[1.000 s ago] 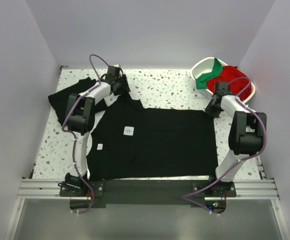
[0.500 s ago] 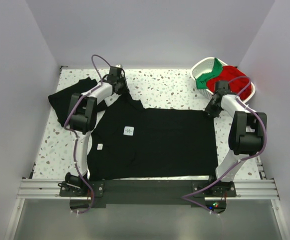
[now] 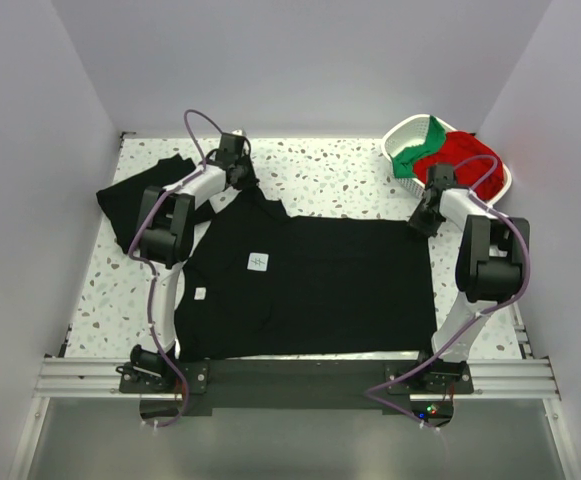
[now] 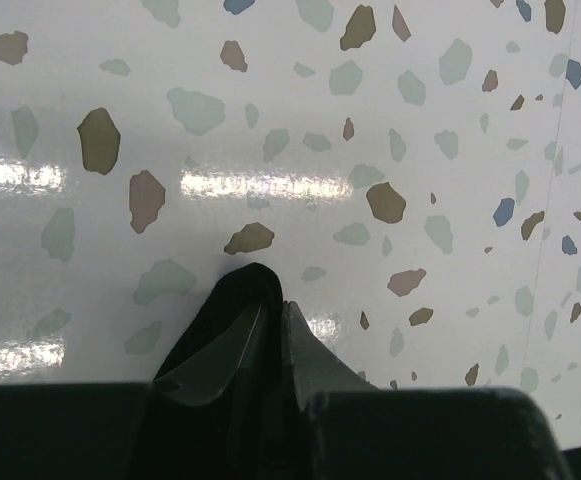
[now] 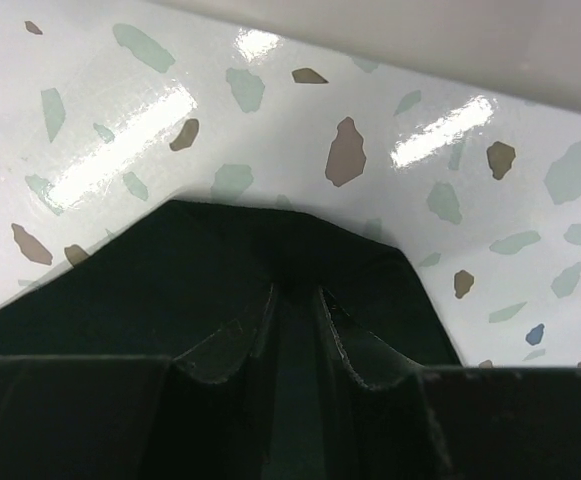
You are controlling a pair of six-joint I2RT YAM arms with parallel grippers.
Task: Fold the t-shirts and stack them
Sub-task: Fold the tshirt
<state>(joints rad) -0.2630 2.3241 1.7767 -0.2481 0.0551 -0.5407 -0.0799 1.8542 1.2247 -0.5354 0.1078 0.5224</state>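
Observation:
A black t-shirt [image 3: 320, 285] with a small white neck label [image 3: 258, 261] lies spread flat in the middle of the table. My left gripper [image 3: 241, 181] is at its far left corner. In the left wrist view, that gripper [image 4: 273, 306] is shut on a peak of black cloth [image 4: 247, 288]. My right gripper [image 3: 421, 221] is at the shirt's far right corner. The right wrist view shows it [image 5: 295, 293] at the black cloth [image 5: 220, 250] with its fingers slightly apart. A second black t-shirt [image 3: 135, 195] lies crumpled at the back left.
A white lattice basket [image 3: 402, 135] at the back right holds a red shirt [image 3: 465, 155] and a green shirt [image 3: 415, 155]. The speckled tabletop [image 3: 330, 170] shows beyond the spread shirt. White walls close in on three sides.
My left gripper has shifted slightly toward the shirt's far left corner and closed on the cloth. The right gripper has stayed at the far right corner.

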